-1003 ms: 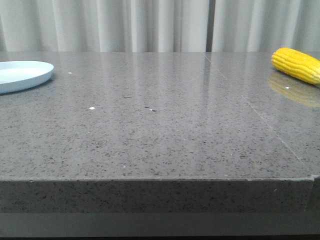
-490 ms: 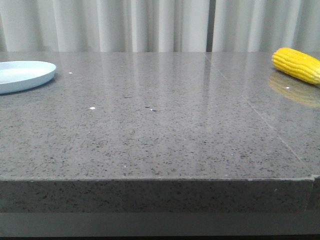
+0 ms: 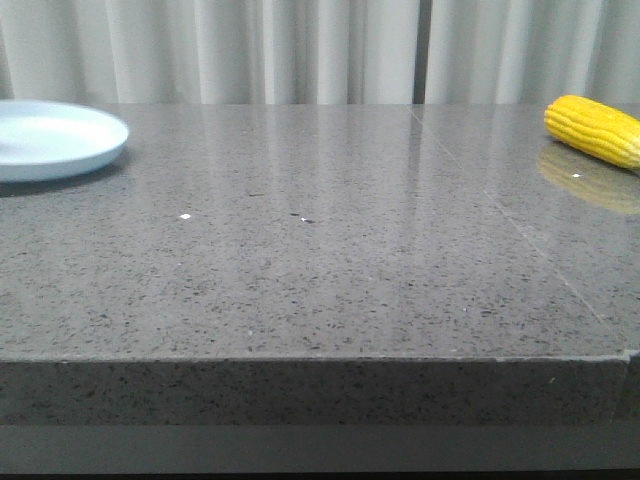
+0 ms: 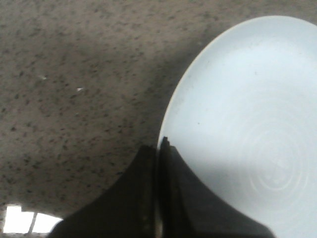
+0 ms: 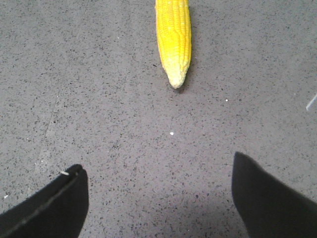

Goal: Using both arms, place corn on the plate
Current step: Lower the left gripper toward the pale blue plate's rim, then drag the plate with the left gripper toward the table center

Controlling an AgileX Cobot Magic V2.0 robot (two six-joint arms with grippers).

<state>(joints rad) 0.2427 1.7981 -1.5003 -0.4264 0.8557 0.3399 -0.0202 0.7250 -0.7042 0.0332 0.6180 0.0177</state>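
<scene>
The yellow corn (image 3: 596, 129) lies on the grey table at the far right. In the right wrist view the corn (image 5: 174, 38) points its pale tip toward my right gripper (image 5: 156, 166), which is open and empty, well short of the cob. The pale blue-white plate (image 3: 52, 140) is at the far left, its near side casting a shadow on the table. In the left wrist view my left gripper (image 4: 159, 145) is shut on the rim of the plate (image 4: 247, 124), one finger over the plate and one outside it. Neither gripper shows in the front view.
The speckled grey stone table (image 3: 320, 260) has its front edge close to the camera. A seam (image 3: 520, 235) runs across its right part. White curtains (image 3: 320, 50) hang behind the table.
The plate has moved to the right and risen slightly in the front view, showing more of its face. The corn has not moved.
</scene>
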